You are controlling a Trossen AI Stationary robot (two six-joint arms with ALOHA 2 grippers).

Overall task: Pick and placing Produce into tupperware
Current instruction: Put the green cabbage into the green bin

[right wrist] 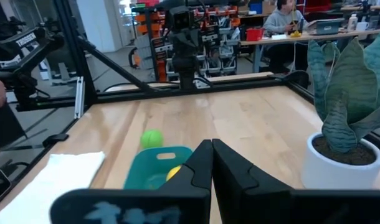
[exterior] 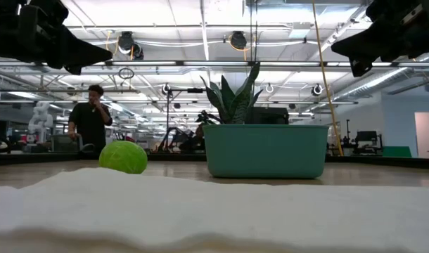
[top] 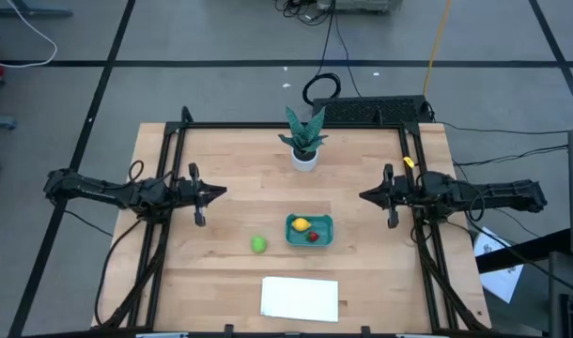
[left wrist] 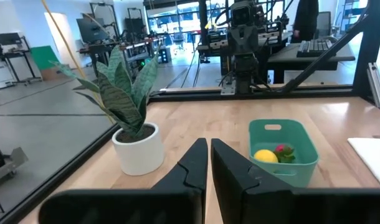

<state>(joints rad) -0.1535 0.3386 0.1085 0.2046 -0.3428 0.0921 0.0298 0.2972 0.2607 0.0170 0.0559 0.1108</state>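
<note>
The teal tub (top: 309,229) sits on the table near its middle, with the yellow piece (top: 301,224) and the red piece (top: 313,237) inside it. The lime green piece (top: 258,244) lies on the wood just left of the tub. My left gripper (top: 221,192) hovers shut at the table's left side, and my right gripper (top: 363,196) hovers shut at the right side, both raised and apart from the tub. The left wrist view shows the tub (left wrist: 283,151) holding yellow (left wrist: 265,156) and red (left wrist: 283,151). The right wrist view shows the green piece (right wrist: 151,138) beyond the tub (right wrist: 157,167).
A potted plant in a white pot (top: 304,141) stands toward the table's far edge. A flat white sheet (top: 300,299) lies at the near edge. Black frame rails (top: 174,169) run along both sides. A person (exterior: 90,123) stands in the room beyond.
</note>
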